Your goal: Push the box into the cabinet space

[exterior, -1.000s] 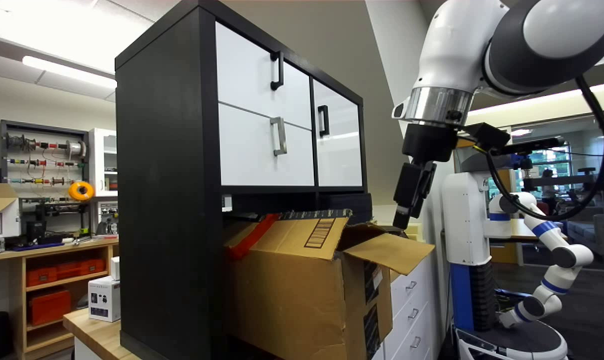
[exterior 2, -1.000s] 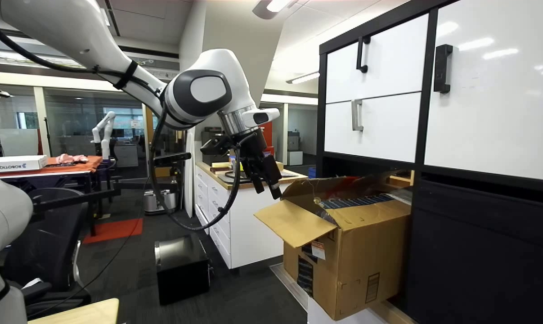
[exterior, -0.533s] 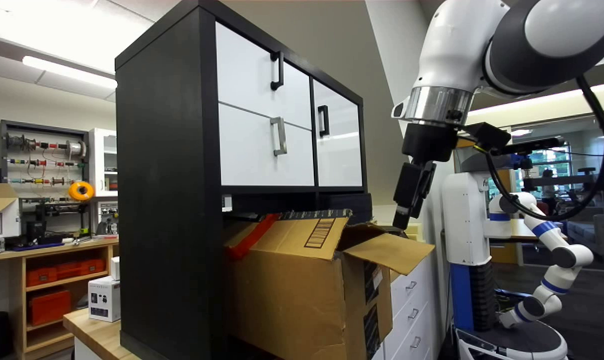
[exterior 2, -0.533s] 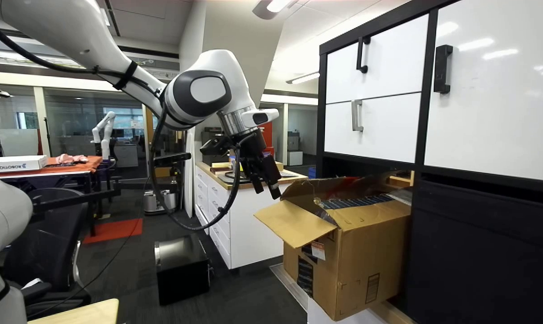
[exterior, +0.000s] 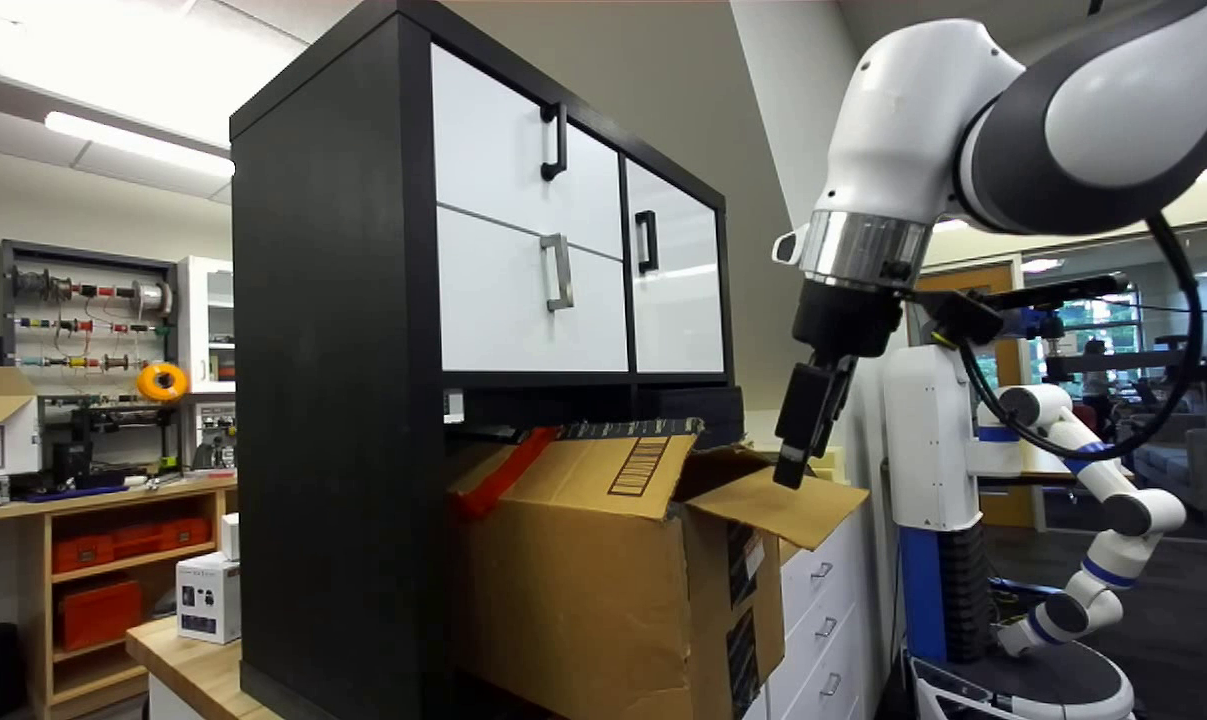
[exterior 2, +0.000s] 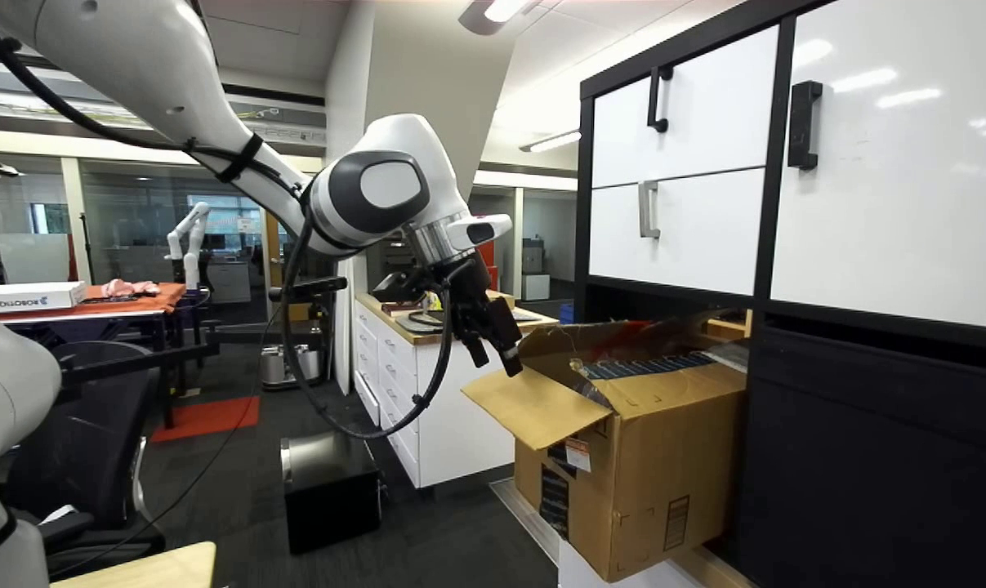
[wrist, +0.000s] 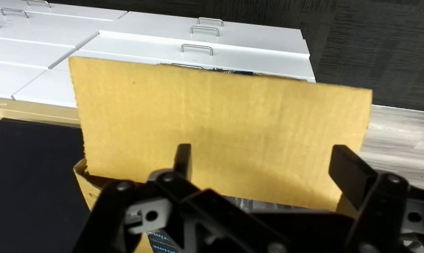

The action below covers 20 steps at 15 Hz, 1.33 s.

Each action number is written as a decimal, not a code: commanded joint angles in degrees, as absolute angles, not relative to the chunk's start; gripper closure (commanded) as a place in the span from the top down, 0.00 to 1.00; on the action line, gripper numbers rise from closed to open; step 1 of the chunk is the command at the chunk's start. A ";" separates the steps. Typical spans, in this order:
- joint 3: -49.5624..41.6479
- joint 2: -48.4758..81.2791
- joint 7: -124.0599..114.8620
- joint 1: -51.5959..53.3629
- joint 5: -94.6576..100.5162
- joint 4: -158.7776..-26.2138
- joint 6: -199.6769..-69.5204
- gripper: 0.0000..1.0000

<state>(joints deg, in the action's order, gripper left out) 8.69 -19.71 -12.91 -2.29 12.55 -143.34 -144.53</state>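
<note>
My gripper [wrist: 261,160] gapes empty — I'd best duck the flap [exterior 2: 533,408], then press the box [exterior 2: 644,465] squarely into the cabinet space [exterior: 553,404].

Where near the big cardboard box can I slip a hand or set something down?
Maybe a hand fits the low gap above the box in the cabinet space, under white panels. Dark carpet bordered by black container and white drawers could take something. Crowded: the flap by the open claw.

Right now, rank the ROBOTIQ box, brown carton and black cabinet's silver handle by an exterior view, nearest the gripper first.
1. Brown carton: its flap just below the gripper.
2. Silver handle: above the carton.
3. ROBOTIQ box: far back, view's left.
</note>
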 commanded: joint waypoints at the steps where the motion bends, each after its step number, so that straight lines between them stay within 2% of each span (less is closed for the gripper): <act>1: 9.31 -16.73 -18.37 -5.27 17.80 -145.09 -150.84 1.00; 13: 7.84 -5.64 -28.08 -9.59 26.94 -146.25 -165.50 1.00; 14: 7.81 -4.57 -28.89 -9.86 27.68 -145.99 -166.94 0.84; 15: 7.78 -3.10 -29.86 -10.21 28.75 -145.54 -168.85 0.74; 20: 6.64 2.16 -34.44 -11.33 34.45 -143.98 -178.07 0.39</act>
